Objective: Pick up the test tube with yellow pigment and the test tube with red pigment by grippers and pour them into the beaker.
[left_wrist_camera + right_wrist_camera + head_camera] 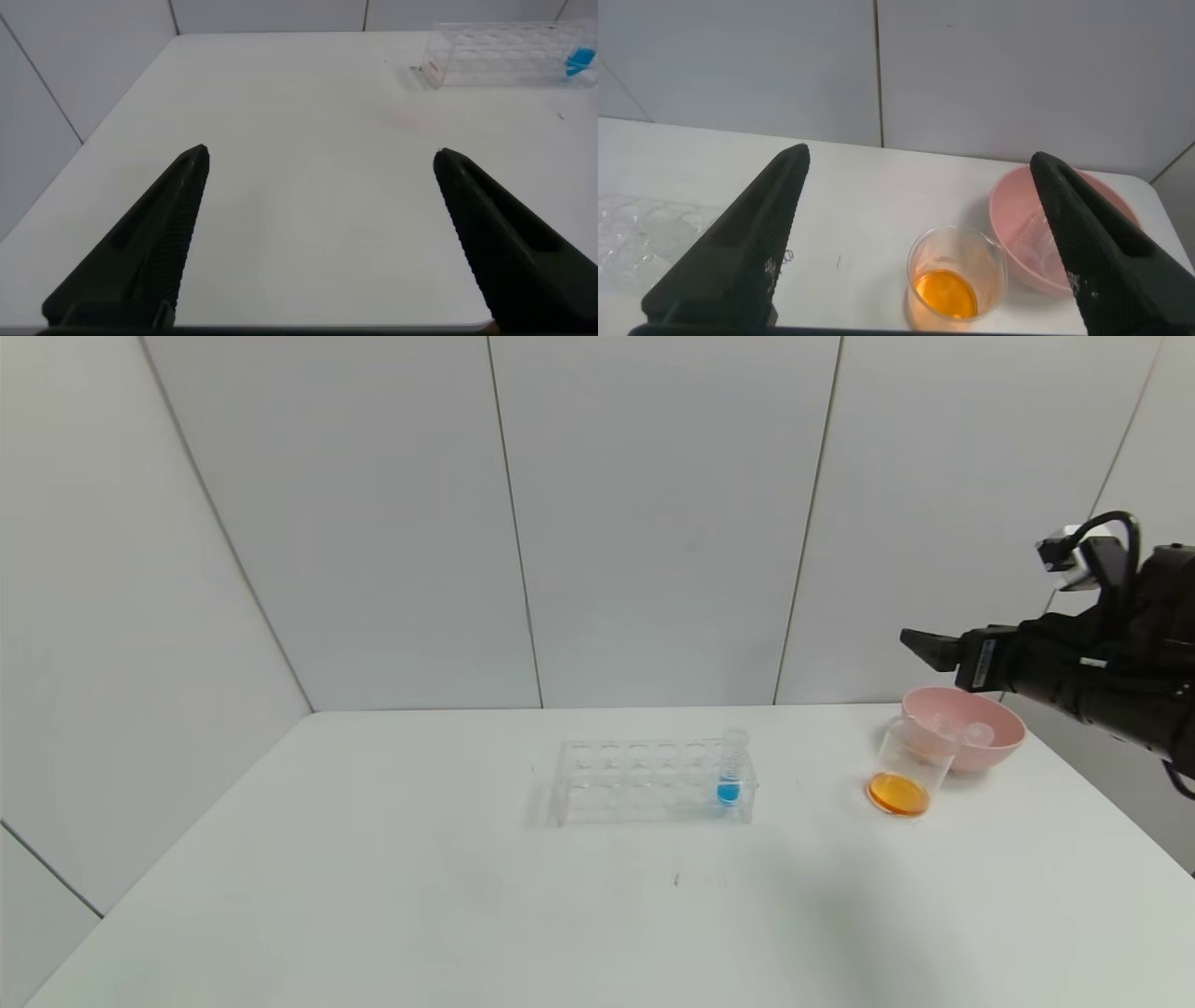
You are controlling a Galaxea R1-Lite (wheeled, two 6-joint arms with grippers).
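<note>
The beaker [901, 770] [957, 280] stands on the white table at the right, with orange liquid in its bottom. Just behind it, clear tubes [976, 733] lie in a pink bowl [1004, 737] [1018, 201]; I see no yellow or red pigment in them. My right gripper [924, 649] [920, 157] hovers open and empty above the bowl and beaker. My left gripper [322, 154] is out of the head view. In its wrist view it hangs open and empty over bare table, well away from the rack.
A clear tube rack [653, 782] [505, 51] [645, 233] stands mid-table with one blue-liquid tube [730, 770] [579, 63] at its right end. White wall panels close the back and the sides. The table's right edge runs close beside the bowl.
</note>
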